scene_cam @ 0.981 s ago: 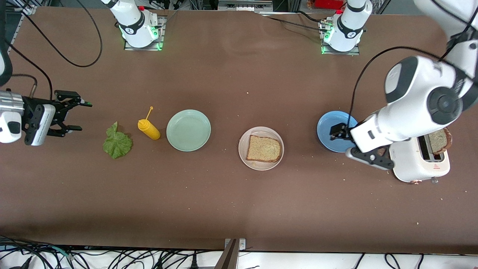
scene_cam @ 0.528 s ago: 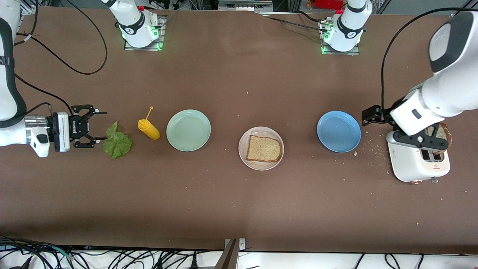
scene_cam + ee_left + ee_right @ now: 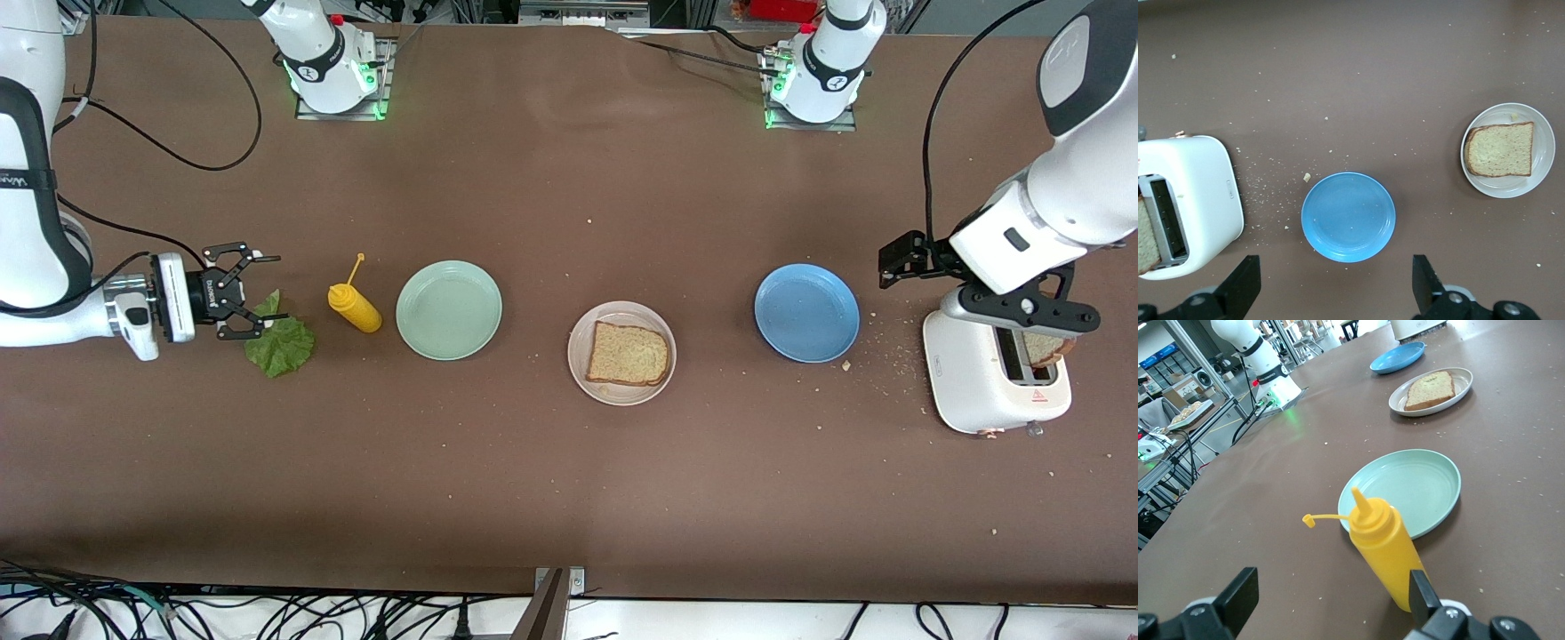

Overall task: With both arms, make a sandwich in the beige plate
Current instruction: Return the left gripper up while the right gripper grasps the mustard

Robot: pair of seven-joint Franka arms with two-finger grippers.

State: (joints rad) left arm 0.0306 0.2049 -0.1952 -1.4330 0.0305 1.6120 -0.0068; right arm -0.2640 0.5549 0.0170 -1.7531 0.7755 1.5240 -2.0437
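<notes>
The beige plate (image 3: pixel 578 356) (image 3: pixel 1545 167) (image 3: pixel 1465 380) lies mid-table with one brown bread slice (image 3: pixel 629 354) (image 3: pixel 1500 148) (image 3: pixel 1430 390) flat on it. A green lettuce leaf (image 3: pixel 280 342) lies on the table toward the right arm's end. My right gripper (image 3: pixel 267 289) (image 3: pixel 1331 593) is open and well above the table, over the leaf, holding nothing. A second bread slice (image 3: pixel 1045 347) (image 3: pixel 1146 233) stands in the white toaster (image 3: pixel 996 382) (image 3: pixel 1191 193). My left gripper (image 3: pixel 1022 311) (image 3: pixel 1335 280) hangs open and empty over the toaster.
A yellow mustard bottle (image 3: pixel 354 307) (image 3: pixel 1385 553) stands between the lettuce and a mint-green plate (image 3: pixel 449 310) (image 3: pixel 1405 487). A bare blue plate (image 3: pixel 806 313) (image 3: pixel 1348 217) (image 3: pixel 1398 358) sits between the beige plate and the toaster. Crumbs lie scattered near the toaster.
My right gripper has come down a little closer to the lettuce leaf. My left gripper has left the blue plate and come over the toaster. Both stayed open.
</notes>
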